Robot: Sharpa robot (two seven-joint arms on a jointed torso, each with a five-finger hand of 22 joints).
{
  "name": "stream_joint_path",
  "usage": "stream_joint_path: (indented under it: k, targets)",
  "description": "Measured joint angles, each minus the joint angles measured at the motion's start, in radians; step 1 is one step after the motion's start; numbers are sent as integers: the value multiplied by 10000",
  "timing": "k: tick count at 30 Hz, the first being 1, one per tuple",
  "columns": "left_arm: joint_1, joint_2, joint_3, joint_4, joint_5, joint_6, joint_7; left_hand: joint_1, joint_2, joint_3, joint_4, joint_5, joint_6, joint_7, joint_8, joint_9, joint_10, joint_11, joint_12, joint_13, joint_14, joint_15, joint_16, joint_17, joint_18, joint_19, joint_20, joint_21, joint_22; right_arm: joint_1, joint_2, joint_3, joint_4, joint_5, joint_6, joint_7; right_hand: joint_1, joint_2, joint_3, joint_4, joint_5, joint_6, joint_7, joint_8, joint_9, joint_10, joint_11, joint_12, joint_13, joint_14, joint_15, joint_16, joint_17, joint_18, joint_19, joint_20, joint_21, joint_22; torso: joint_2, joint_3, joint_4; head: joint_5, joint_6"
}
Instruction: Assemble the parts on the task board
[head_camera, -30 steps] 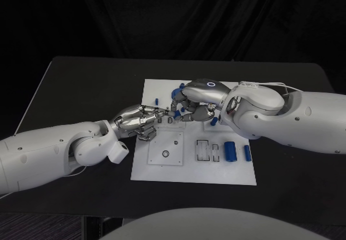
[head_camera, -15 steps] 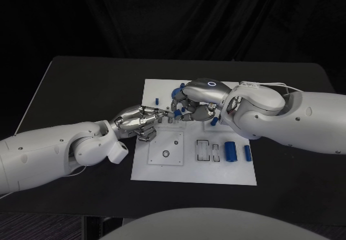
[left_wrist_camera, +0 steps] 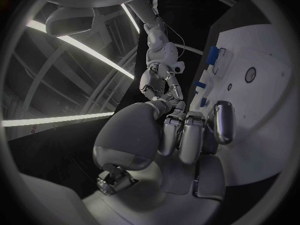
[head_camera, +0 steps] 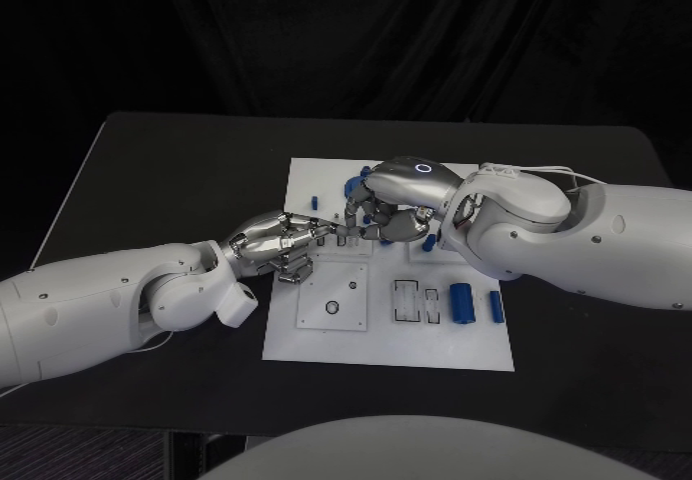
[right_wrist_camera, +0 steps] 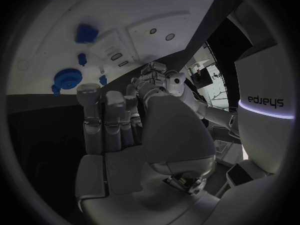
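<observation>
While the white task board (head_camera: 387,345) lies mid-table, the right hand (head_camera: 392,205) and left hand (head_camera: 283,243) meet fingertip to fingertip above it; whether either pinches anything cannot be told. Blue parts (head_camera: 460,302) rest on the board's right side.

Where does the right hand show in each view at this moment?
Head view: right hand over the task board's far half, meeting the left hand.
Left wrist view: beyond the left hand's fingers, beside the board.
Right wrist view: foreground, palm and fingers before the board.
Shared landmark: the white task board.
</observation>
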Motion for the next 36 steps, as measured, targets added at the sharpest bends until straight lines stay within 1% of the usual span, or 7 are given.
stream_joint_path:
  k: [14, 17, 22, 23, 26, 31, 36]
  targets:
    - [-5, -13, 0, -15, -2, 2, -24, 0, 0, 0, 0, -12, 0, 0, 0, -1, 0, 0, 0, 0, 0, 0, 0, 0, 1, -93, 5, -9, -55, 0, 5, 0, -29, 5, 97, -17, 49, -50, 1, 3, -86, 0, 0, 0, 21, -107, 36, -116, -122, -65, 9, -281, -131, -3, -144, 1, -500, -110, -5, -5, 4, 8, 0]
    - [-5, -47, 1, -7, -2, 2, -25, 0, 0, 0, -1, -40, 0, 0, 0, 0, 0, 0, 0, 0, 0, 0, 0, 0, 0, -143, 0, -39, -63, 0, -47, 0, -61, 2, 122, -49, 78, -79, 1, 3, -86, -67, 67, -96, 14, -77, 56, -66, 26, -38, 11, -156, -18, -3, -144, 1, -511, -126, -5, -5, 4, 7, 0]
    - [-6, -210, 1, 104, -3, -9, -18, 37, 37, 20, -89, 14, 82, 25, 0, 0, 0, 0, 0, 0, 0, 0, 0, 0, 1, -143, 1, -39, -63, 5, -329, 0, -68, -93, 178, -245, -45, -202, -72, 77, -638, -631, 341, -1013, -495, 924, 227, 1158, 1304, 664, 130, 2334, 1501, -30, 608, 97, 1459, 6, -5, -6, 4, 43, 0]
    - [-6, -258, 2, 137, -3, -15, -12, 46, 45, 52, -135, 85, 96, 22, 0, 4, 0, 0, 0, 0, 0, 0, 0, 0, 0, -143, 1, -39, -62, 17, -403, 0, -62, -121, 197, -308, -46, -203, -83, 87, -710, -678, 388, -1218, -634, 1108, 266, 1433, 1601, 690, 157, 2806, 1579, -173, 728, 125, 1823, 6, -5, -6, 4, 47, 0]
    - [-6, -453, 2, 249, -3, -62, 18, 46, 45, 129, -211, 335, 202, 48, 0, 24, 0, 0, 0, 0, 0, 0, 0, 0, 0, -143, 1, -39, -37, 124, -665, -3, -1, -252, 277, -588, -84, -240, -110, 115, -783, -734, 444, -1883, -1142, 1563, 307, 2160, 2395, 698, 164, 3941, 1628, -324, 950, 199, 2758, 6, -5, -6, 4, 48, 0]
    - [-7, -695, 2, 320, -4, -208, 96, 80, 80, 128, -266, 523, 436, 71, 60, 49, 0, 0, 0, 0, 0, 0, 0, 0, 0, -142, 1, -39, -29, 299, -1005, 2, 71, -477, 449, -1080, -84, -240, -139, 144, -810, -769, 479, -2365, -1538, 1908, 253, 2627, 2936, 698, 164, 4586, 1628, -323, 1111, 177, 3428, 5, -5, -6, 9, -6, 0]
    - [-7, -833, 2, 364, -4, -369, 194, 80, 80, 158, -296, 696, 539, 70, 110, 69, 0, 0, 0, -1, 0, 0, 0, 0, 0, -142, 1, -39, -24, 365, -1229, 3, 49, -659, 713, -1558, -84, -240, -108, 114, -731, -806, 516, -2461, -1661, 1907, 253, 2627, 2937, 698, 164, 4586, 1628, -322, 1111, 177, 3428, 5, -5, -6, 12, -40, 0]
